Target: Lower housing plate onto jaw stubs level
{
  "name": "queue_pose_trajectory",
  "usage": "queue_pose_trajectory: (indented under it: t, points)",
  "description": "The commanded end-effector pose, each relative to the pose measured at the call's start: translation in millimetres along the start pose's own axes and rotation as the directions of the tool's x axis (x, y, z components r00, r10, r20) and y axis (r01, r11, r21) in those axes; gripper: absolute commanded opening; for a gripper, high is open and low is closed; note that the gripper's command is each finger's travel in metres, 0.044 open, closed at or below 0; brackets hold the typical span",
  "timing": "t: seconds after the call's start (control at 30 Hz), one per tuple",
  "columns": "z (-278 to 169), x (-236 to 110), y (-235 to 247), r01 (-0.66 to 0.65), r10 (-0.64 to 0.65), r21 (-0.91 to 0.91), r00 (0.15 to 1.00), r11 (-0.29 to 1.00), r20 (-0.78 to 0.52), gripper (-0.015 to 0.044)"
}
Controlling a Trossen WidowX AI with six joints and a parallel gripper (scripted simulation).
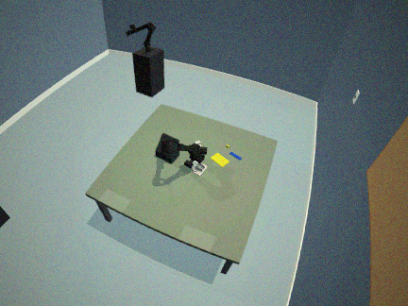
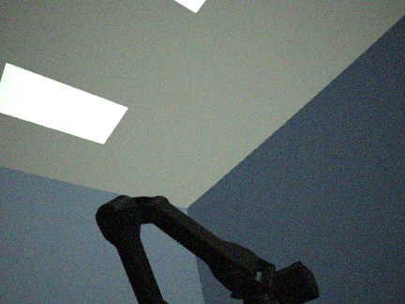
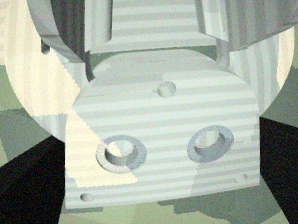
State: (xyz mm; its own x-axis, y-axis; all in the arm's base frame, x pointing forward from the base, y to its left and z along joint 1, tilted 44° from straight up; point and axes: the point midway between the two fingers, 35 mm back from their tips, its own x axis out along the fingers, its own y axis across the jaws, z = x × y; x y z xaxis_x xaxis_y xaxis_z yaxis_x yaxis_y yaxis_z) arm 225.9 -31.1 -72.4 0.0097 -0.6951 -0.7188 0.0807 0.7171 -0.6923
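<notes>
The housing plate (image 3: 160,117) is a pale plate with two ringed holes and a smaller hole above them, in the middle of the wrist view. My gripper (image 3: 157,133) is shut on it, with a black finger at each side edge. The plate's lower edge slants, higher at the right. Beyond its rounded upper edge are pale ribbed parts, a shaded one (image 3: 67,25) at upper left and another (image 3: 245,22) at upper right, probably the jaws. The plate overlaps them in view; the stubs, and whether it touches them, are hidden. A small white piece (image 1: 199,169) shows beside the arm's wrist.
A yellow rectangle (image 1: 219,160), a blue bar (image 1: 235,156) and a small yellow piece (image 1: 228,146) lie on the green table (image 1: 142,184), to the right of my arm. A wide pale rounded part (image 3: 35,85) lies behind the plate. The exterior view shows only arm, walls and ceiling.
</notes>
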Motion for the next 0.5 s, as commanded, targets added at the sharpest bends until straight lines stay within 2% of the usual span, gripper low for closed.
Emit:
queue_pose_trajectory:
  t: [0.0,0.47]
  points:
    - [-1.3,-1.2,-0.2,-0.002,0.002,-0.001,1.000,1.000,-0.006,0.0351]
    - [0.2,-2.7,0.0,-0.002,0.002,-0.001,1.000,1.000,-0.006,0.0351]
